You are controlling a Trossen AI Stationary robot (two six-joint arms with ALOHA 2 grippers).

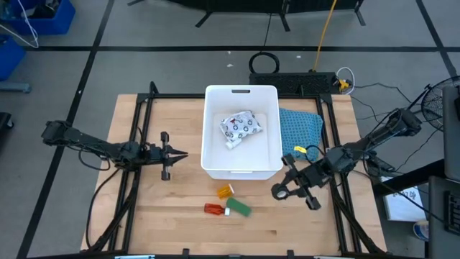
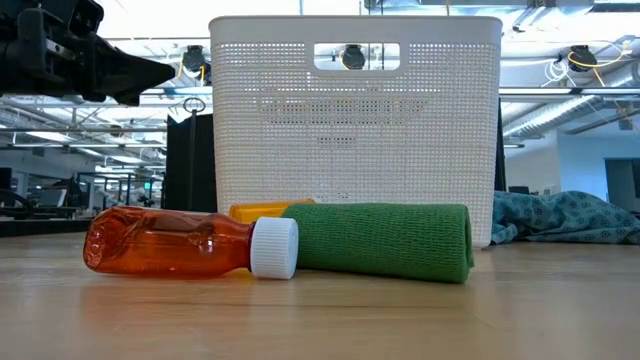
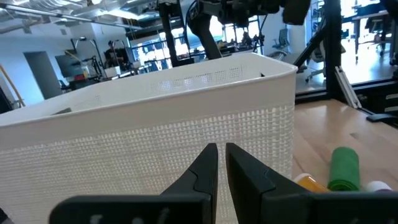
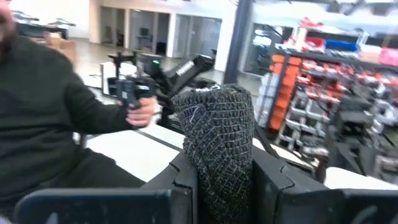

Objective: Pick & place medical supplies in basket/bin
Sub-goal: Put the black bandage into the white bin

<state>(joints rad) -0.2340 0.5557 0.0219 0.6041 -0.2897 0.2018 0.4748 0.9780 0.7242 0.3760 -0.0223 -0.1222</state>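
Gripping a black oblong (image 4: 219,149), the right pincer (image 1: 293,193) hovers beside the bin (image 1: 241,170).

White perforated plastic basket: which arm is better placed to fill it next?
Right: the right gripper holds a black mesh roll beside the white perforated basket; the left gripper is shut, empty.

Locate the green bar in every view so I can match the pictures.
High view: green bar below the white bin, beside the red tube.
Low view: centre foreground, in front of the bin.
Left wrist view: lower right.
Right wrist view: not in it.
Shared landmark: the bin.
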